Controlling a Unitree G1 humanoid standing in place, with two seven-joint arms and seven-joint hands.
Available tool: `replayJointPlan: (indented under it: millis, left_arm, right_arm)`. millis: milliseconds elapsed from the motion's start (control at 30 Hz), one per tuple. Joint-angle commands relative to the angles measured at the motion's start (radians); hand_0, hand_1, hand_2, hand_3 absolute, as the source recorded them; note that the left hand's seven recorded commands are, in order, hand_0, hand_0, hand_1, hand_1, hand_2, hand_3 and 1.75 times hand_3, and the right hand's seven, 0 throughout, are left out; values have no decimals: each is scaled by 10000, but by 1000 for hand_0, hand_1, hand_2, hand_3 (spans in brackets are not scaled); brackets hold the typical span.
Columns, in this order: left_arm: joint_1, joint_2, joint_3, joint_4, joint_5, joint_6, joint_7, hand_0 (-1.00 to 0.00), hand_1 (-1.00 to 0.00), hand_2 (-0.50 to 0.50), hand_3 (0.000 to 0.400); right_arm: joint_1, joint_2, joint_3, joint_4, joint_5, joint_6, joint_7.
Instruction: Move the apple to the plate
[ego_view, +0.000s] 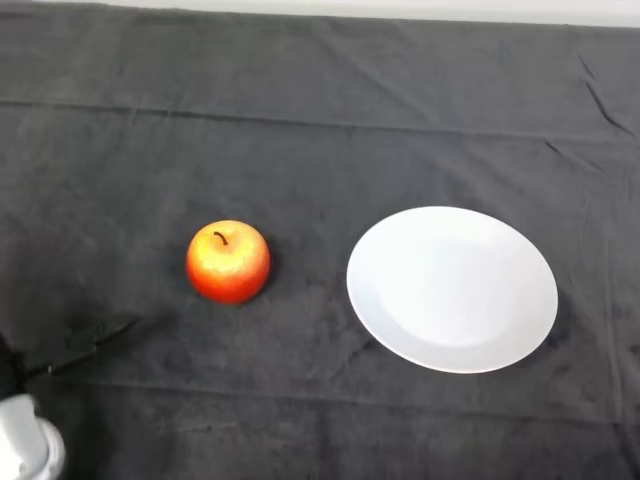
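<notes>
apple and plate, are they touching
Apart. The head view shows the apple resting on the dark cloth to the left of the white plate, with a plain strip of cloth between them.

Dark creased cloth (330, 130) over the table; pale strip along the far edge

A worktop (320, 120) fills nearly the whole view, draped in a dark charcoal cloth (400, 430) with soft creases and long fold lines running across it. Beyond the worktop's far edge a thin pale strip (400, 10) shows. Light falls evenly on the cloth.
</notes>
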Motion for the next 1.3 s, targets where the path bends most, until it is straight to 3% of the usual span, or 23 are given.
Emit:
replayJointPlan:
  millis: [33, 267, 633, 967, 1300]
  left_arm:
    - [-413, 714, -47, -883, 50, 204, -5, 0, 0, 0, 0]
    - [-362, 607, -212, -1925, 451, 1097, 2, 0, 0, 0, 0]
    - [-661, 369, -710, -2334, 1013, 1972, -391, 0, 0, 0, 0]
    - [-1187, 181, -1239, -1956, 1537, 2309, -854, 0, 0, 0, 0]
    - [-2011, -97, -1695, -431, 1886, 2042, -1334, 0, 0, 0, 0]
  right_arm:
    - [76, -141, -134, -176, 101, -47, 11]
    - [90, -122, -122, -225, 96, -38, -16]
    - [108, -98, -106, -289, 90, -25, -55]
    - [120, -83, -96, -330, 89, -16, -81]
    - [125, -78, -91, -346, 91, -11, -95]
